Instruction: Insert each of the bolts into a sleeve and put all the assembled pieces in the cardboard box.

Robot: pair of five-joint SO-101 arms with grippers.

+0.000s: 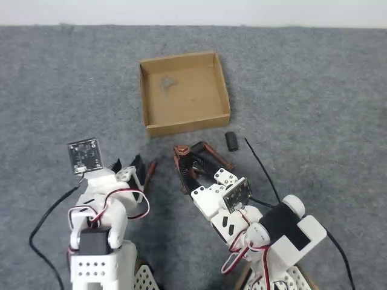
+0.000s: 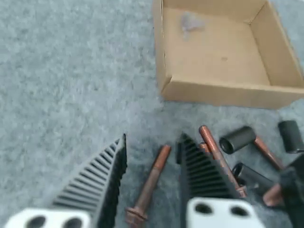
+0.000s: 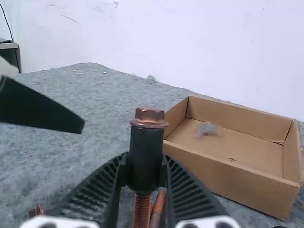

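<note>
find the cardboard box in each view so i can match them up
High view: cardboard box in the upper middle, beyond both arms.
Left wrist view: box beyond the left arm's fingers and the loose bolt between them.
Right wrist view: box behind the sleeve held in the right arm's fingers.
Shared landmark: grey fluff on the box floor.

I work over a grey, short-piled carpet (image 1: 314, 84) that spreads left, right and near as far as I can see. At its far edge it meets 1 plain white wall (image 3: 213, 47), lit evenly and softly. A few faint dark scuffs (image 3: 61, 12) mark that wall, and a small tuft of lint (image 3: 151, 78) sits at its foot.
</note>
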